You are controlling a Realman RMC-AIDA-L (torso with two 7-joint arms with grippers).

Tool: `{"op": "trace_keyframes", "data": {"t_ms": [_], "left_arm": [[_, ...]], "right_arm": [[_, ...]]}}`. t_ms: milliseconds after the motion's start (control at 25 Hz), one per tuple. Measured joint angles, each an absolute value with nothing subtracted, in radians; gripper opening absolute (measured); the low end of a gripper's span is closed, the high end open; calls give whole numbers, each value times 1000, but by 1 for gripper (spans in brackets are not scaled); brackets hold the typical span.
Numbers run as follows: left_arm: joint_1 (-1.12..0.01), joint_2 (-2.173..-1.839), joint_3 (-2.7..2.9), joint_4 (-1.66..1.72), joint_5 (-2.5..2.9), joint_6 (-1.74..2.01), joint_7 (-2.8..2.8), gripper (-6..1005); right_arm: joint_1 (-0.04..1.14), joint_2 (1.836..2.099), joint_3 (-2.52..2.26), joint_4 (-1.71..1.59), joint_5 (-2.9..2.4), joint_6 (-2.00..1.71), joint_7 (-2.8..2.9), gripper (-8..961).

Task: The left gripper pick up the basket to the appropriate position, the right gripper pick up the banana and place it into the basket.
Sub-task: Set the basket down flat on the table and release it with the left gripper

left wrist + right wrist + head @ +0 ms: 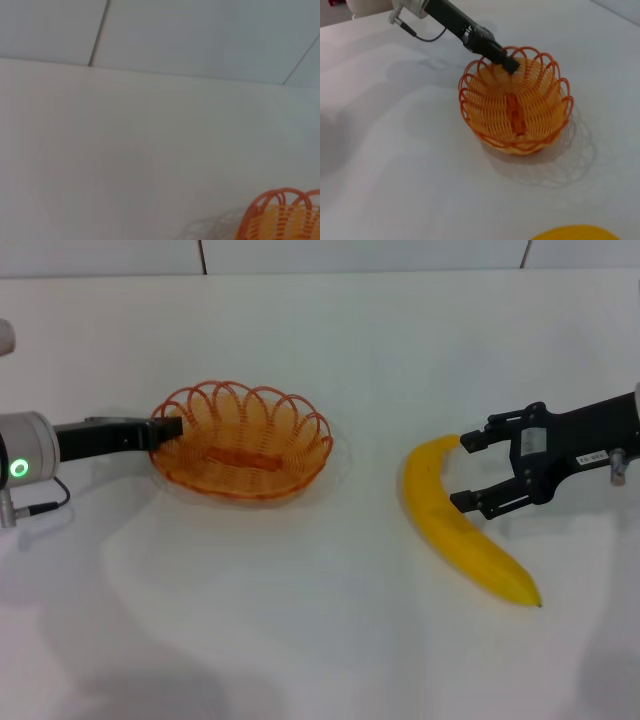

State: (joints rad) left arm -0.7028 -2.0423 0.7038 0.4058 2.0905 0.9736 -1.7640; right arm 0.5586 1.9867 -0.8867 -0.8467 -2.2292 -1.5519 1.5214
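Observation:
The orange wire basket [243, 452] sits left of centre on the white table. My left gripper [168, 429] reaches in from the left and is shut on the basket's left rim; the right wrist view shows its fingers [506, 61] clamped over the rim of the basket [520, 112]. A part of the rim [280, 217] shows in the left wrist view. The yellow banana [458, 525] lies on the table at the right. My right gripper [468, 472] is open, its fingers just right of the banana's upper half. A sliver of the banana [577, 233] shows in the right wrist view.
The white table [320, 620] runs to a tiled wall [300, 254] at the back. A thin black cable [45, 506] hangs from my left wrist at the far left.

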Motion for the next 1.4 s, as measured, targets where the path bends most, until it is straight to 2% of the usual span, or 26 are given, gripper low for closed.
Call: {"op": "trace_keyframes", "data": {"t_ms": [840,1040,1360,1400], "left_arm": [[-702,-2042,703,399,2091,965,-1676,212],[-695,-2042,705,440,2090,975,-1626,441],[-669,-2045,706,489,2022,1029,-1484,722],[-655,-2045,706,501,1995,1054,-1452,722]], "right_arm": [[557,1992,-896,-847,-2230,-1546,1522,889],[558,1993,-896,-847,-2230,-1546,1522,889],[555,1993,-890,-847,-2226,-1546,1522,888],[555,1992,-890,-847,-2225,-1546,1522,888]]}}
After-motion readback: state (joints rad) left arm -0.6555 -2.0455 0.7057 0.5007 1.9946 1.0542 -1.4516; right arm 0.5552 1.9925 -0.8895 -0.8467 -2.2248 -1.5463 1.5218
